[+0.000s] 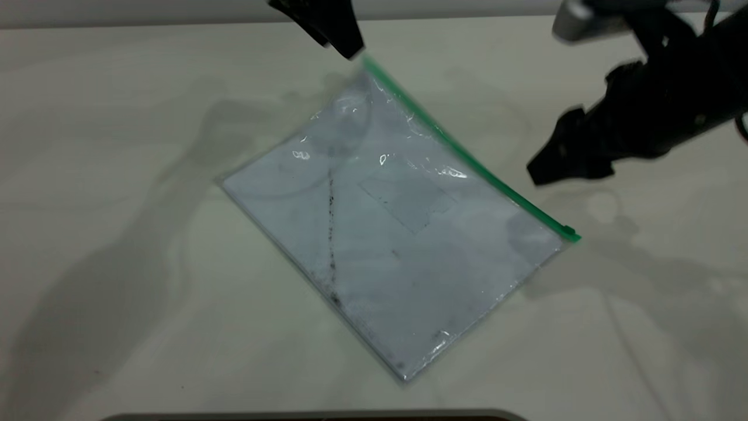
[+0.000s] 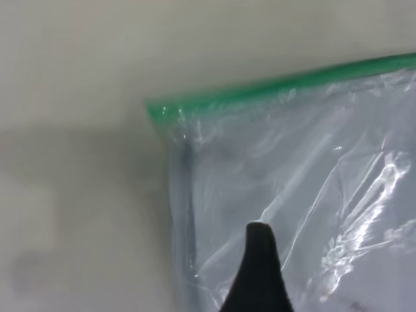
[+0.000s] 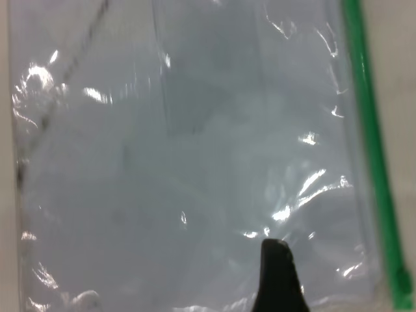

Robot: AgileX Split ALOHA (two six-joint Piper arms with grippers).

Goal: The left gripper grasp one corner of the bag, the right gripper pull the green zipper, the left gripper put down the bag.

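The bag (image 1: 397, 234) lies on the table with its far corner still raised, a clear pouch with white paper, a dark streak and a card pocket. The green zipper (image 1: 467, 155) runs along its far right edge, with the slider tab (image 1: 570, 232) at the near end. My left gripper (image 1: 345, 48) hovers open just beside the bag's far corner (image 1: 367, 63) and holds nothing. One of its fingers (image 2: 259, 266) shows over the bag, near the zipper's end (image 2: 162, 112). My right gripper (image 1: 548, 147) hangs open above the table, right of the zipper. One of its fingers (image 3: 278, 276) shows over the bag, and the slider tab (image 3: 403, 286) is close by.
The pale table (image 1: 117, 234) surrounds the bag on all sides. A dark rounded edge (image 1: 315, 416) runs along the table's front. The back edge of the table (image 1: 175, 23) lies behind the left gripper.
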